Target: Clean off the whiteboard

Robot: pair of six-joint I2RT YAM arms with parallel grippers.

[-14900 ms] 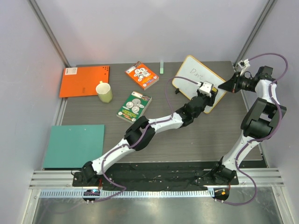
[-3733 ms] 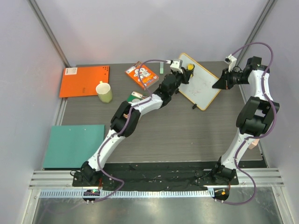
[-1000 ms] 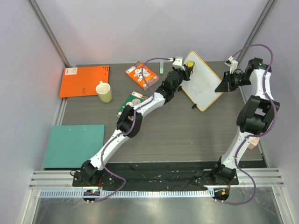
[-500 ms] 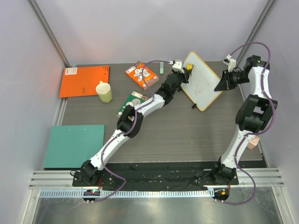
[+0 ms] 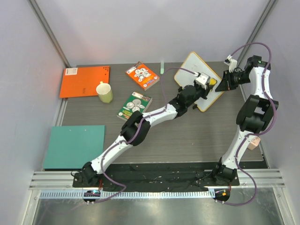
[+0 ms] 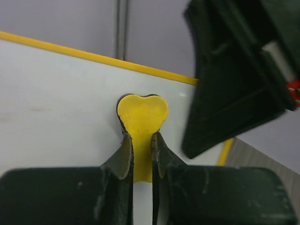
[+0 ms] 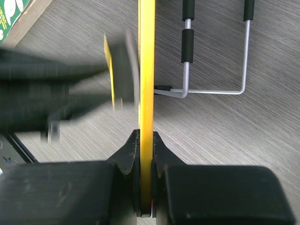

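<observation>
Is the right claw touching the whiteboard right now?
Touching: the right wrist view shows the right claw pinched on the yellow edge of the whiteboard, no gap.

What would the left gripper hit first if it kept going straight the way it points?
The whiteboard: the yellow eraser the left gripper holds seems pressed on its face. The right gripper, clamped on the frame, sits just right of that line; depth is unclear.

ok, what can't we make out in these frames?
- Top external: leftover marks on the whiteboard, too small; left gripper covers its lower part.
- Left wrist: board cut off by frame edges; yellow eraser covers some.
- Right wrist: board edge-on, face hidden; left gripper motion-blurred.
</observation>
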